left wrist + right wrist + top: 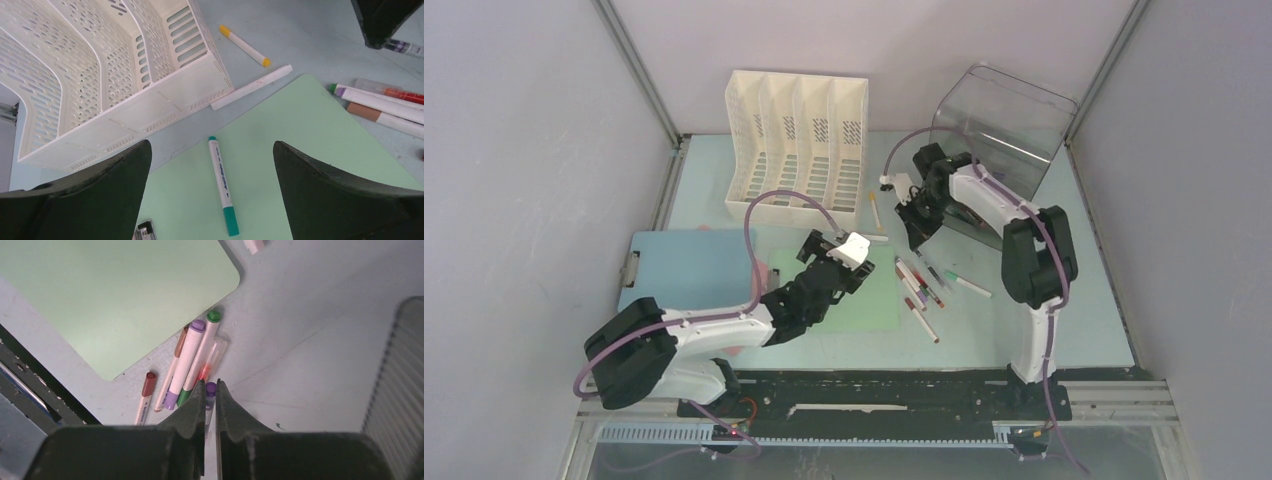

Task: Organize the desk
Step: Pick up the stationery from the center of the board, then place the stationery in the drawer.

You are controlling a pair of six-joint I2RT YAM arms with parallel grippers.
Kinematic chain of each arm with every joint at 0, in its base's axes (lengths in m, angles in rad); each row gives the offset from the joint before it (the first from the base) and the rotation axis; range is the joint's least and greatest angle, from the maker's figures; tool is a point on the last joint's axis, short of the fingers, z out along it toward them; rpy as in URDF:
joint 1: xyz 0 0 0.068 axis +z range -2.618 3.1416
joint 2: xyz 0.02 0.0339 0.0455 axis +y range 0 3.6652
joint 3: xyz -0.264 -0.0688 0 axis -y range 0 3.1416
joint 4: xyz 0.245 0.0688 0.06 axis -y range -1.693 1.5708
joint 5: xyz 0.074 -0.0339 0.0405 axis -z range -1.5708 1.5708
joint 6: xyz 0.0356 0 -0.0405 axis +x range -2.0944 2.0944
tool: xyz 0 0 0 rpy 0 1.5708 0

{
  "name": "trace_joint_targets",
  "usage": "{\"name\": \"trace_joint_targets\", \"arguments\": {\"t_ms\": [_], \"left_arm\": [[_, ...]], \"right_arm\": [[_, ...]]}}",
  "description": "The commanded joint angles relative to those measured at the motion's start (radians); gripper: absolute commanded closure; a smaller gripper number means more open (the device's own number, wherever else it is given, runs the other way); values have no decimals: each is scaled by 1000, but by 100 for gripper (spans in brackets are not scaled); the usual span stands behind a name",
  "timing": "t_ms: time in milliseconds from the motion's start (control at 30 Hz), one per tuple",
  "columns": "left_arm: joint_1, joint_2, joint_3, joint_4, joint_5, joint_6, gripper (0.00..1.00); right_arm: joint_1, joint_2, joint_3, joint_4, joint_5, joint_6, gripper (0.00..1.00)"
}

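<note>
The desk [1084, 310] is a wide, pale mint-green top with metal rails along its sides. It fills the floor of a grey-walled booth, and the two arms are bolted at its near edge.

A blue clipboard [689, 265] lies flat by the left rail. A white file rack [799, 140] stands at the back. A green clipboard [874, 300] lies mid-desk, partly under the left arm. Right of it is a loose bunch of pens [921, 290], and a clear bin [1009, 125] sits in the back right corner. The widest bare stretch runs from the pens to the right rail.

The left gripper [211, 147] hangs over the green clipboard with its fingers spread wide and nothing between them. Its own camera shows a teal marker [222, 187] lying on that clipboard, which the arm hides from above. It also shows a yellow-tipped pen [244, 46] and a white stick [251, 87] near the rack's front corner.

The right gripper [210, 387] is down at the far end of the pen bunch, fingers pressed almost together and pinching a purple-capped pen [210, 391]. Only its wrist camera shows that grip clearly.
</note>
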State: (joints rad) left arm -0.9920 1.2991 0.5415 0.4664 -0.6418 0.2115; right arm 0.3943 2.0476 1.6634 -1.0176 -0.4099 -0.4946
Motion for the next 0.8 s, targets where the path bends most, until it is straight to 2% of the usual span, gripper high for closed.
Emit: {"name": "trace_joint_targets", "arguments": {"t_ms": [0,500,767], "left_arm": [[-12,9,45,40,-33,23,0],[-28,35,61,39,-58,37,0],[-40,53,72,39,-77,49,0]], "right_arm": [[-13,-134,-30,81,-32,1,100],[-81,-472,-221,367,-37,36,100],[-112,-593,-313,497,-28,59,100]]}}
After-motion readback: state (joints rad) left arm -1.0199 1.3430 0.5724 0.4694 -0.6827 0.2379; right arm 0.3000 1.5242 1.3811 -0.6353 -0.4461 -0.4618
